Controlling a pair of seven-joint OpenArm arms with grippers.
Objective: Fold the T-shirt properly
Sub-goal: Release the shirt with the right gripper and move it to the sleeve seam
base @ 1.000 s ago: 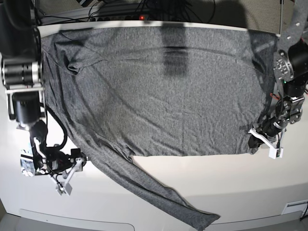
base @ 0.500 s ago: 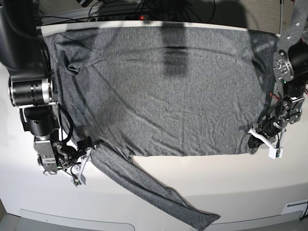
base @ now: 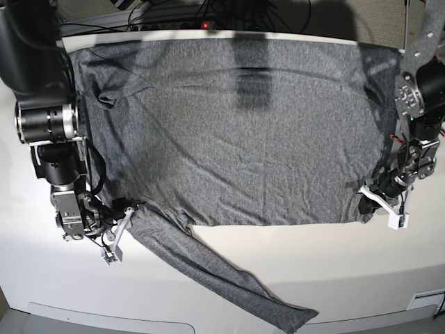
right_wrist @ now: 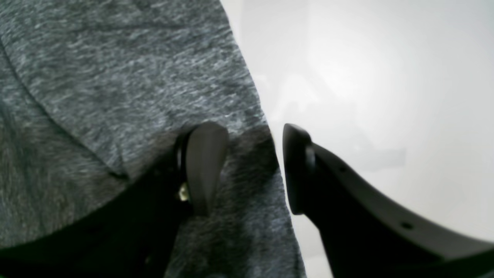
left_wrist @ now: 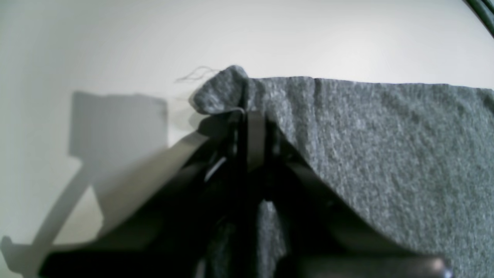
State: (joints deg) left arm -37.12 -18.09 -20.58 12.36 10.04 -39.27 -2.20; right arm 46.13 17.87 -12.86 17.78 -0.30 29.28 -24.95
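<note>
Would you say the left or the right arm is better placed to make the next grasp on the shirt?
Right, probably. The right gripper stands open astride the T-shirt sleeve edge, one finger on fabric, the other on the table. The left gripper is already shut on a corner.

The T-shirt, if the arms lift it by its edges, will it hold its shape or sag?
Probably sag: the T-shirt lies thin and wrinkled on the table, its sleeve trailing limp. It bunches where the left gripper pinches it, so it looks soft and likely light.
</note>
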